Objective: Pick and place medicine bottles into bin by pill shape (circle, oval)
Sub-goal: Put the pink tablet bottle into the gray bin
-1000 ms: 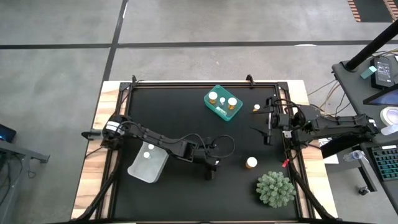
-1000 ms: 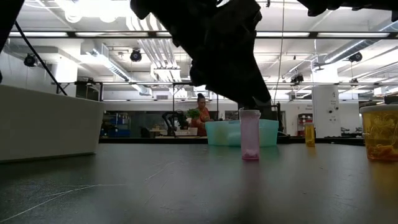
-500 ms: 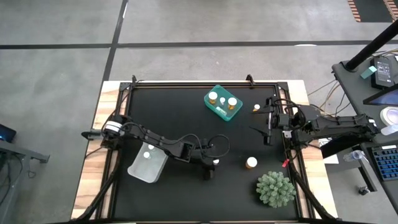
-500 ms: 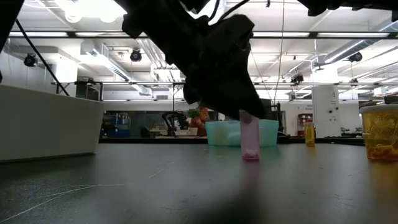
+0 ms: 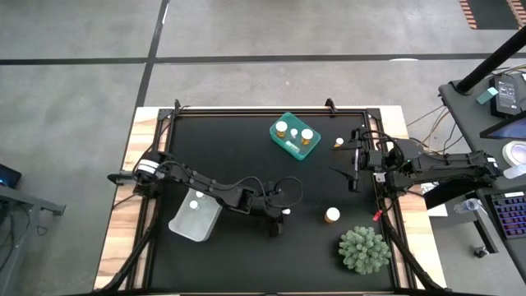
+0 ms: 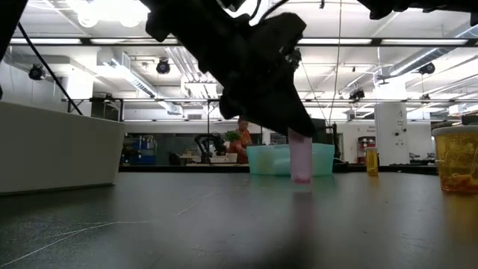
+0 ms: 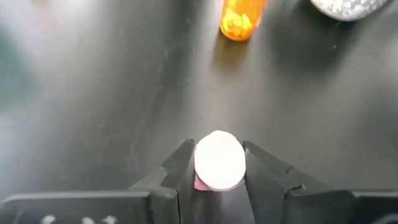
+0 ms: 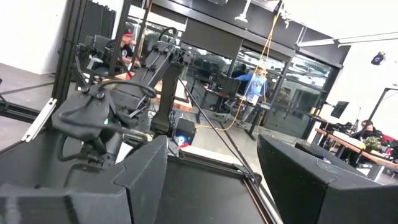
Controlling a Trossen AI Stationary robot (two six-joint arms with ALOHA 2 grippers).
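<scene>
A small pink bottle with a white round cap [image 7: 219,160] sits between the fingers of my left gripper [image 5: 277,217], near the table's middle; it also shows in the low view [image 6: 301,161]. An amber bottle [image 5: 332,215] stands to its right. A tiny amber bottle [image 5: 339,142] stands at the far right. The green bin [image 5: 289,146] holds three bottles. The white bin [image 5: 191,224] holds two white-capped ones. My right gripper [image 5: 353,168] waits open at the table's right side. My left gripper pinches the pink bottle at its top, one finger [image 7: 177,171] on each side of the white cap [image 7: 205,163]. The fingers come from above, slanting down. The bottle stays upright, its pink body [image 6: 301,168] hanging below the fingers, just above the table.
A green spiky plant [image 5: 364,249] stands at the near right corner. The green bin is at the far middle, the white bin at the near left. Bare black mat lies between the held bottle and both bins.
My left gripper has come down over the pink bottle's top and shifted a little toward the table's left edge. The bottle, which stood on the mat, now sits slightly higher, just off the table, still upright.
</scene>
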